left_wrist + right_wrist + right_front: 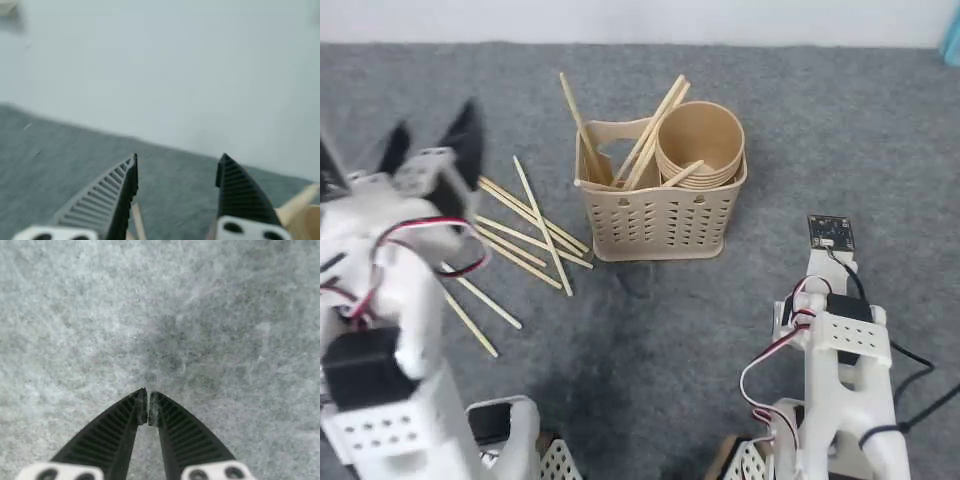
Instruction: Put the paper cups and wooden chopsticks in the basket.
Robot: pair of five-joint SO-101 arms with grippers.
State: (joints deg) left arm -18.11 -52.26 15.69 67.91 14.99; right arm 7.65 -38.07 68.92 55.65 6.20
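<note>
Sitting mid-mat, the basket (660, 222) holds the stacked cups (700, 145) and a few chopsticks; more chopsticks (535, 235) lie fanned just beside it, near the left arm. The left gripper (432, 135) hangs raised, jaws wide. I'd lower it squarely across one outlying stick. The right gripper (148, 407) sits pinched together, empty, over bare mat.

The basket (660, 215) is smooth beige plastic with a faint sheen, its walls pierced by small slots. The paper cups (700, 150) stacked inside it are matt brown paper. The wooden chopsticks (543, 230), inside and just left of the basket, are pale bare wood. Under the basket lies grey, fuzzy, felt-like cloth (650, 330). The left gripper (178, 157) and right gripper (148, 392) are ribbed matt black plastic.
</note>
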